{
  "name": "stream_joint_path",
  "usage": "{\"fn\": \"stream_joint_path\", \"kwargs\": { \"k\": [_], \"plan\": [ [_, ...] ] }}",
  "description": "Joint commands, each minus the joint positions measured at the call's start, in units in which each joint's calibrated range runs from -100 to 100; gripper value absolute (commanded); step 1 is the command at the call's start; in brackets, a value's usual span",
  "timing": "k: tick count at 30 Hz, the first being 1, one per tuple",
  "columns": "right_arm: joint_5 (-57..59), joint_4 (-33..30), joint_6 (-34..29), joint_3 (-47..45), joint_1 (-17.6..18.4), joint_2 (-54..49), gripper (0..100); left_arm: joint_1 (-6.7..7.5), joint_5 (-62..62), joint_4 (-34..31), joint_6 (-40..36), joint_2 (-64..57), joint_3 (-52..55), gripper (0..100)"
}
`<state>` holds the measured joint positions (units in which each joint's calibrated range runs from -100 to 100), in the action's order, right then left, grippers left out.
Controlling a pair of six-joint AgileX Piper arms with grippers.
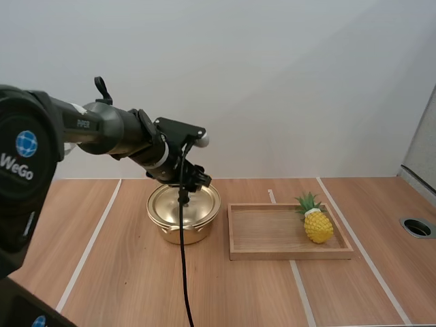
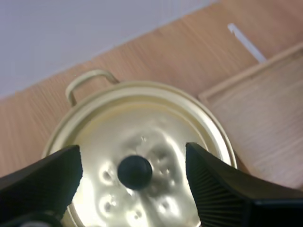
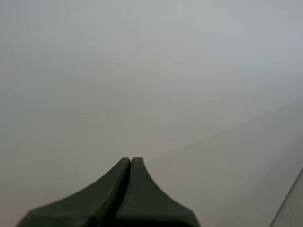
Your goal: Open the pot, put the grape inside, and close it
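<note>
- Jaws spread wide on left gripper [image 2: 132,158], poised over pot [image 1: 184,219]; knob [image 2: 135,171] between the two fingers, clear of both.
- Gold lid [image 2: 142,118] seated on pot, closed.
- Pot toward far edge of table [image 1: 122,272], left of centre.
- Just right of pot, wooden tray [image 1: 272,254]; pineapple [image 1: 317,225] in its right part.
- Jaws of right gripper [image 3: 130,161] clenched together, nothing between.

"PIPER" on the left arm [image 1: 83,124]; "WeGo" on its round base [image 1: 20,160]
</note>
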<state>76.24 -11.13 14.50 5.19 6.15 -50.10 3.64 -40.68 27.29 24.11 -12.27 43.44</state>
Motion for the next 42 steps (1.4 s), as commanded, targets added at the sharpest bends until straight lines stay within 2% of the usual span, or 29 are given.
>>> {"fn": "stream_joint_path", "kwargs": {
  "k": [1,4,5,7,8,9,16,19,20,25,29,34,37,42],
  "plan": [
    [-0.9,-0.4,0.0,-0.3,-0.2,-0.6,0,-0.02,6.2,2.7,-0.2,-4.0,-4.0,100],
    [-0.9,-0.4,0.0,-0.3,-0.2,-0.6,0,-0.02,9.6,2.4,0.0,-6.9,-8.7,100],
    [-0.9,-0.4,0.0,-0.3,-0.2,-0.6,0,-0.21,10.2,2.3,0.0,-7.7,-10.5,83],
    [-0.9,-0.4,0.0,-0.3,-0.2,-0.6,0,-0.83,12.0,2.3,-1.3,-9.2,-13.6,35],
    [-0.9,-0.4,0.0,-0.3,-0.2,-0.6,0,-1.25,13.8,2.3,-2.9,-9.8,-14.5,5],
    [-0.9,-0.4,0.0,-0.3,-0.2,-0.6,0,-1.79,15.6,2.2,-4.3,-10.5,-15.7,1],
    [-3.7,-0.4,0.0,-0.3,-0.2,-0.6,0,-5.91,29.5,2.2,-8.0,-17.3,-19.4,0],
    [-6.3,-0.4,-1.1,-0.3,-0.2,-0.6,0,-6.73,34.6,3.2,-8.0,-22.0,-19.4,0],
    [-6.3,-0.3,-2.7,-0.3,-0.2,-0.6,0,-6.82,35.2,3.8,-8.0,-23.4,-19.4,0],
    [-9.7,0.2,-3.0,-2.5,-0.2,-1.6,0,-6.82,35.2,4.2,-8.0,-31.6,-19.4,0],
    [-14.9,2.3,-3.0,-9.4,-0.2,-5.4,0,-6.82,34.4,4.2,-6.9,-36.3,-19.4,0],
    [-21.0,2.3,-3.0,-19.8,-0.4,-11.5,0,-6.82,23.7,4.5,-5.4,-42.2,-19.2,0],
    [-25.4,2.3,-3.0,-25.1,-0.9,-15.8,0,-6.82,23.3,7.8,-3.4,-45.7,-17.3,0],
    [-28.9,2.7,-3.0,-30.8,-1.3,-21.9,0,-6.68,19.6,15.4,4.6,-53.7,-10.8,0]
  ]
}}
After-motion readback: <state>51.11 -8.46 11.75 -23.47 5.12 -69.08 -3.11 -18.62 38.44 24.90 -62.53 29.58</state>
